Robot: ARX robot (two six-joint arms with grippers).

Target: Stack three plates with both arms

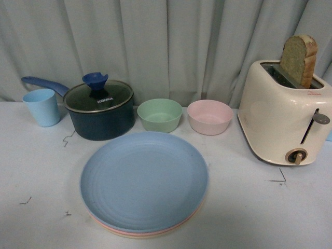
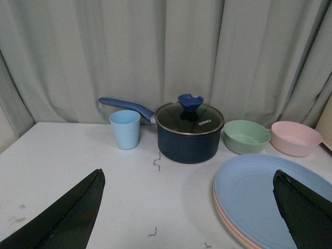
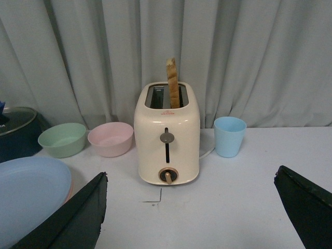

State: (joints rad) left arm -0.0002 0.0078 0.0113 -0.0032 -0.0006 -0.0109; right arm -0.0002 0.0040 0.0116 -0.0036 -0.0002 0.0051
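You see a white table (image 1: 41, 218) before grey curtains (image 1: 171, 46). Both grippers (image 2: 187, 207) (image 3: 189, 207) are spread wide, empty; the plates (image 2: 259, 192) lie beside the left one.

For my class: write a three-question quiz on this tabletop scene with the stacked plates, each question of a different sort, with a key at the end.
1. True or false: the blue plate lies on top of the stack.
2. Multiple choice: what stands in the toaster? A) a spoon B) a slice of bread C) nothing
3. Fill in: between the pot and the pink bowl sits the ____ bowl.

Key
1. True; pink and cream rims show beneath it.
2. B
3. green

Note: both grippers, left and right, are open and hold nothing.
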